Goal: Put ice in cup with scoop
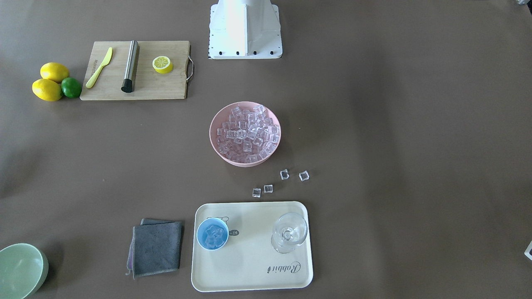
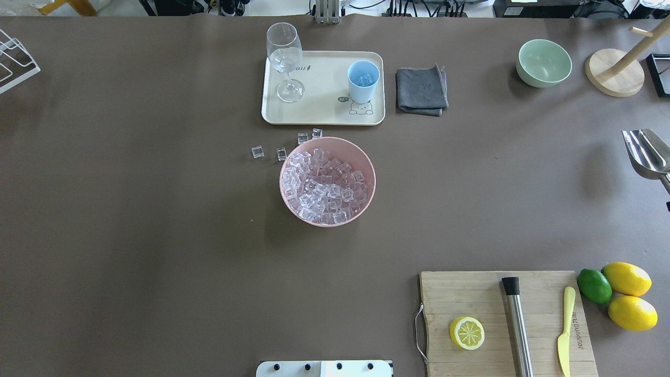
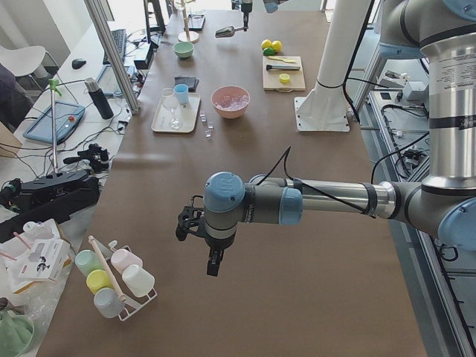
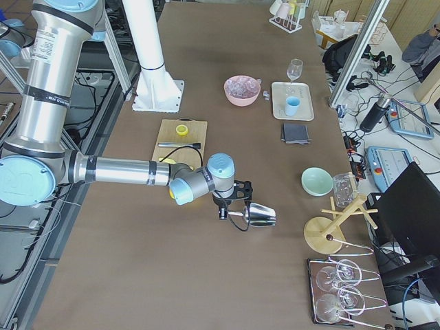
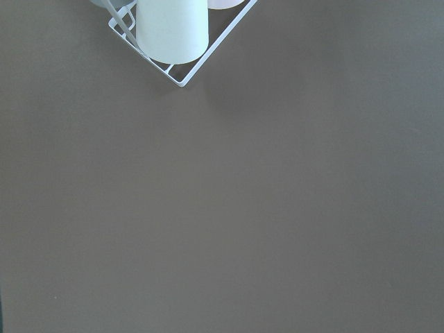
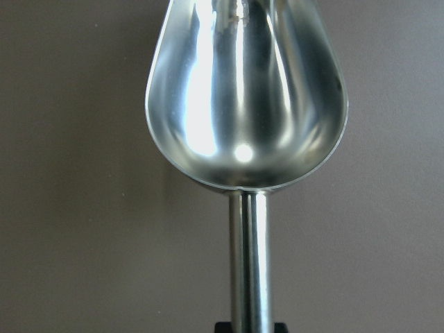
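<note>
Brown tabletop (image 2: 157, 235) is seen beneath the empty scoop (image 2: 646, 154), clamped by its handle in the right gripper (image 4: 230, 210). The ice (image 2: 322, 186) is heaped well off to its left.

Cup (image 2: 363, 81) and glass (image 2: 285, 63) stand on tray (image 2: 324, 91), bowl (image 2: 373, 180) of ice (image 2: 322, 186) beside.

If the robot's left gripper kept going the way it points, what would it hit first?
Most likely the bare brown table: the left gripper points roughly straight down, and its wrist camera sees only tabletop ahead, with the drying rack off at the edge.
</note>
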You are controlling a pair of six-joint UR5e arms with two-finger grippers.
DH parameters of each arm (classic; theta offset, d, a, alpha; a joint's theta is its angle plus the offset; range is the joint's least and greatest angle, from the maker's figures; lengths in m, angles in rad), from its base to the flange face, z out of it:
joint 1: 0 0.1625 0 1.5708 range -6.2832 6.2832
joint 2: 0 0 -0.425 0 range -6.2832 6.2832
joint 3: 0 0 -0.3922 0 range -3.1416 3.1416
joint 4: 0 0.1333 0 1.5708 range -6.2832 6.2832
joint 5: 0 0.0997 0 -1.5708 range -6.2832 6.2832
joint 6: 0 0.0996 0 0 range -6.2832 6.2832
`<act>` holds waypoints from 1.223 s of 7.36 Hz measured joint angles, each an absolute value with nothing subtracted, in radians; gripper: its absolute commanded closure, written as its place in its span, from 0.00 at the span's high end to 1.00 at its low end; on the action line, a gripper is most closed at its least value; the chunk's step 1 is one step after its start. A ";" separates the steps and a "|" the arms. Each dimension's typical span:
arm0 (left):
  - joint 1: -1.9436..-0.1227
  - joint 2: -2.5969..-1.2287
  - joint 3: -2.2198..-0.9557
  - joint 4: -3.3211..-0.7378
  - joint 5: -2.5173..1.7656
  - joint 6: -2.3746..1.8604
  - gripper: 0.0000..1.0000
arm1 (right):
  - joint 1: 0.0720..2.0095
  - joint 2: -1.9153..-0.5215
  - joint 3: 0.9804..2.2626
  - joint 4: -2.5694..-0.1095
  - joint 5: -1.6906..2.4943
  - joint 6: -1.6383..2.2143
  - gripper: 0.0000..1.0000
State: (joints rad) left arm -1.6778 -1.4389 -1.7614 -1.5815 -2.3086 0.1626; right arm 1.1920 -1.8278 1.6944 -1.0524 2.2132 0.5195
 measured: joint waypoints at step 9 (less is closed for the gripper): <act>-1.678 -1.449 -1.740 -1.578 -2.311 0.161 0.99 | 1.295 -1.816 1.644 -1.087 2.310 0.356 1.00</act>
State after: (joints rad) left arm -1.6781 -1.4486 -1.7396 -1.5783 -2.3113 0.1614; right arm 1.2946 -1.8162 1.6440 -1.0874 2.3101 0.3558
